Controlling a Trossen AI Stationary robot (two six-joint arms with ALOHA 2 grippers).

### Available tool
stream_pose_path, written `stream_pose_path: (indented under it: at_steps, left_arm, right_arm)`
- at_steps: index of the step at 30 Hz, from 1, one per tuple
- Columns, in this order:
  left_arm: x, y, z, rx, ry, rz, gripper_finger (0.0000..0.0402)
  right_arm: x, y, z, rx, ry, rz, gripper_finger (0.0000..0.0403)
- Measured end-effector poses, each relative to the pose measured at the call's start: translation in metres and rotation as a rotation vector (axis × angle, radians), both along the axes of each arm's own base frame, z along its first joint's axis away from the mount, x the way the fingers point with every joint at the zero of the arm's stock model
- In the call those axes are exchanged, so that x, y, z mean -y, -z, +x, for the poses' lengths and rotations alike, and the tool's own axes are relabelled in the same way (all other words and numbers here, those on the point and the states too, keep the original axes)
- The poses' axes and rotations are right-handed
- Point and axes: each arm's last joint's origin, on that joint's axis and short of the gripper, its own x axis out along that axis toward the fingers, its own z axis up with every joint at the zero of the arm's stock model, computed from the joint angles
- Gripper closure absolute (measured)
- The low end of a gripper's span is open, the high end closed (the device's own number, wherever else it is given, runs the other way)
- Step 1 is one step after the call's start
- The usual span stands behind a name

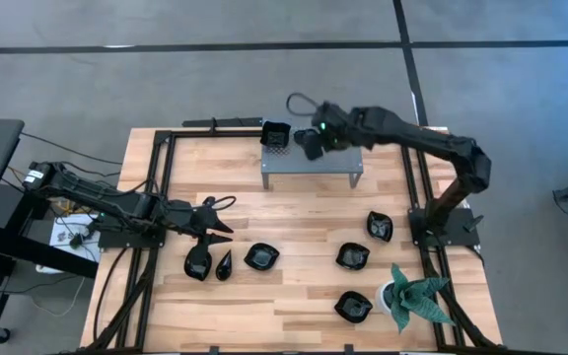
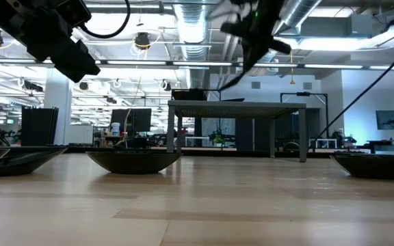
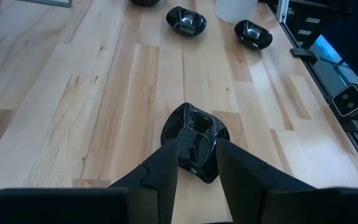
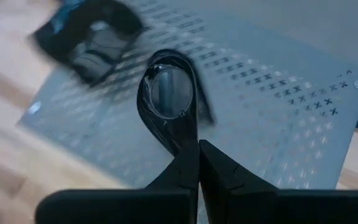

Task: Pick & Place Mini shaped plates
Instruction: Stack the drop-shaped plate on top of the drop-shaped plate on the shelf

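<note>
The right gripper [image 4: 197, 144], fingers clamped on a glossy black teardrop plate [image 4: 166, 99], holds it just above the grey perforated metal shelf [image 4: 272, 118] — narrow end toward the fingers — while the left gripper's [image 3: 196, 158] fingers stand apart.

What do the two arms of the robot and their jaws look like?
Both arms are dark, slim and jointed. The right gripper carries a small green light and a black looping cable. The left gripper ends in two pointed black jaws with flat, angular sides. Black cables run along both arms.

A grey perforated metal shelf [image 1: 311, 164] is seen standing at the far side of the wooden table [image 1: 294, 222] (a green spiky plant [image 1: 414, 296] occupies one near corner).
</note>
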Motion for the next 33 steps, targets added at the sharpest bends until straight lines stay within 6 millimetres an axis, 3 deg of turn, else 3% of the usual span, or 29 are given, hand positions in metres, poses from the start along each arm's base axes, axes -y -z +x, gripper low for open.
stream_pose_path:
  at_steps: [5,10,33]
  left_arm:
    - [0.0,0.0,0.0,0.0,0.0,0.0,0.0289]
    - [0.0,0.0,0.0,0.0,0.0,0.0,0.0289]
    - [0.0,0.0,0.0,-0.001,0.0,0.0,0.0289]
  right_arm:
    - [0.039,0.013,0.001,0.055,0.019,0.076,0.0403]
    - [0.055,0.022,0.007,0.121,-0.021,0.159,0.0403]
    - [0.056,0.024,0.006,0.112,0.017,0.171,0.0403]
